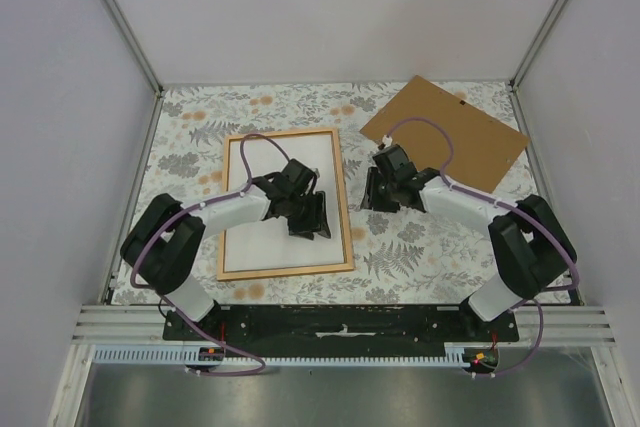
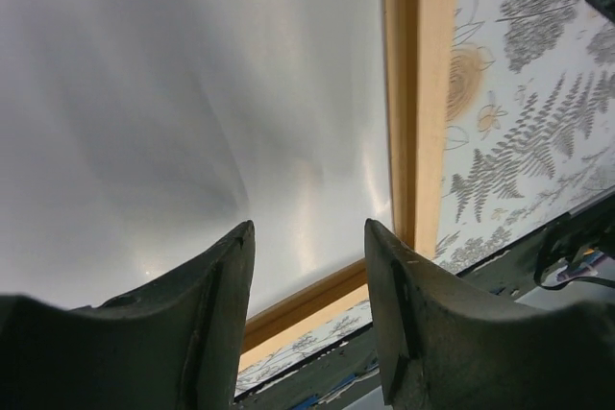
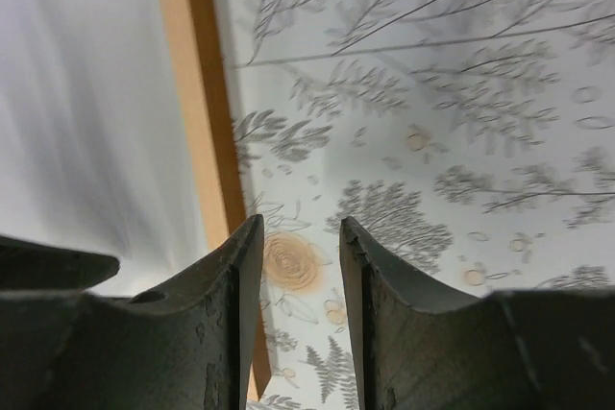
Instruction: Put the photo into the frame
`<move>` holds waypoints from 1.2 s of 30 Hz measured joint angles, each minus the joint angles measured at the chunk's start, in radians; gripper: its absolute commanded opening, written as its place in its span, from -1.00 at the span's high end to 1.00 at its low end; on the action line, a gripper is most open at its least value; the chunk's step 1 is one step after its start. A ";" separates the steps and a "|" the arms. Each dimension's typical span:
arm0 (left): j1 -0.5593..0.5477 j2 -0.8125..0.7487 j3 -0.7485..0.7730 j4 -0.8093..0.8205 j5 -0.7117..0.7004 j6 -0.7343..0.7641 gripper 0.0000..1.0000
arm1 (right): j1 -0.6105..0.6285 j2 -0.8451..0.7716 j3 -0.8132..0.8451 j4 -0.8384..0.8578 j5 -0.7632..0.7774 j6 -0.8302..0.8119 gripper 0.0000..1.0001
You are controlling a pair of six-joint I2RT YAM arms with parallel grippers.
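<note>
Floral tablecloth [image 1: 400,247]; photo [image 1: 265,237] lies white side up inside frame [image 1: 344,197], centre-left; I see left gripper [image 1: 308,219] over its lower right, jaws apart, empty, likely to press sheet flat; right gripper [image 1: 378,192] just beside frame, apart, empty; backing board [image 1: 460,137] upper right, set aside.

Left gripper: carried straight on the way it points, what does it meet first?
The left gripper would probably meet the photo first, white side up inside the frame, near its corner; depth is unclear.

Robot lab cell: white panels [image 1: 330,7], aluminium rails [image 1: 110,325].
</note>
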 measured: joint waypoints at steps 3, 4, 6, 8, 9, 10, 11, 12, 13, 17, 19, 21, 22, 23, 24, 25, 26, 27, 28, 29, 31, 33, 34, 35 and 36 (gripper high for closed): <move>0.000 0.010 0.069 -0.022 -0.005 0.002 -0.15 | -0.085 -0.019 0.001 -0.013 0.002 -0.009 0.06; 0.000 0.021 0.106 -0.023 -0.011 0.002 -0.15 | -0.131 -0.035 0.001 -0.021 0.003 -0.010 0.03; -0.005 0.059 0.189 -0.004 -0.028 0.001 -0.15 | -0.217 -0.078 0.001 -0.032 0.032 -0.009 0.03; -0.013 0.108 0.254 0.042 -0.049 -0.002 -0.15 | -0.291 -0.117 0.005 -0.037 0.080 -0.008 0.08; -0.019 0.138 0.285 0.072 -0.049 -0.006 -0.15 | -0.322 -0.126 0.014 -0.043 0.099 -0.009 0.09; -0.026 0.172 0.311 0.103 -0.049 -0.014 -0.15 | -0.352 -0.126 0.029 -0.050 0.111 -0.009 0.10; -0.036 0.207 0.335 0.131 -0.048 -0.023 -0.16 | -0.381 -0.117 0.046 -0.052 0.121 -0.010 0.12; -0.047 0.245 0.360 0.152 -0.048 -0.029 -0.15 | -0.411 -0.102 0.067 -0.055 0.127 -0.011 0.13; -0.056 0.279 0.385 0.165 -0.047 -0.033 -0.16 | -0.435 -0.085 0.084 -0.055 0.133 -0.013 0.14; -0.098 0.452 0.513 0.194 -0.039 -0.042 -0.15 | -0.527 0.016 0.166 -0.060 0.160 -0.032 0.14; -0.107 0.488 0.534 0.204 -0.017 -0.055 -0.15 | -0.555 0.066 0.196 -0.063 0.181 -0.047 0.14; -0.111 0.493 0.547 0.201 -0.023 -0.055 -0.15 | -0.578 0.109 0.217 -0.069 0.189 -0.064 0.15; -0.111 0.496 0.549 0.198 -0.027 -0.055 -0.16 | -0.585 0.129 0.225 -0.073 0.189 -0.070 0.15; -0.110 0.497 0.549 0.195 -0.026 -0.055 -0.15 | -0.591 0.149 0.234 -0.078 0.188 -0.077 0.15; -0.109 0.497 0.552 0.188 -0.027 -0.055 -0.15 | -0.602 0.171 0.244 -0.086 0.188 -0.082 0.16; -0.107 0.497 0.552 0.184 -0.029 -0.055 -0.16 | -0.610 0.187 0.249 -0.092 0.188 -0.087 0.16; -0.105 0.497 0.552 0.182 -0.030 -0.055 -0.15 | -0.620 0.200 0.252 -0.100 0.188 -0.090 0.16; -0.104 0.497 0.551 0.183 -0.030 -0.055 -0.15 | -0.629 0.209 0.252 -0.109 0.188 -0.094 0.16; -0.102 0.495 0.546 0.187 -0.030 -0.055 -0.16 | -0.636 0.214 0.252 -0.120 0.190 -0.097 0.16; -0.098 0.490 0.536 0.193 -0.029 -0.055 -0.16 | -0.641 0.216 0.251 -0.127 0.194 -0.099 0.16; -0.087 0.475 0.507 0.206 -0.023 -0.055 -0.15 | -0.651 0.216 0.251 -0.137 0.200 -0.103 0.18; -0.073 0.457 0.480 0.214 -0.020 -0.055 -0.15 | -0.652 0.216 0.250 -0.138 0.200 -0.111 0.19; -0.064 0.446 0.465 0.216 -0.019 -0.055 -0.15 | -0.652 0.217 0.249 -0.138 0.197 -0.116 0.18; -0.054 0.437 0.451 0.217 -0.018 -0.054 -0.16 | -0.652 0.219 0.249 -0.138 0.195 -0.122 0.19; -0.044 0.427 0.438 0.217 -0.016 -0.054 -0.15 | -0.652 0.224 0.251 -0.138 0.192 -0.128 0.20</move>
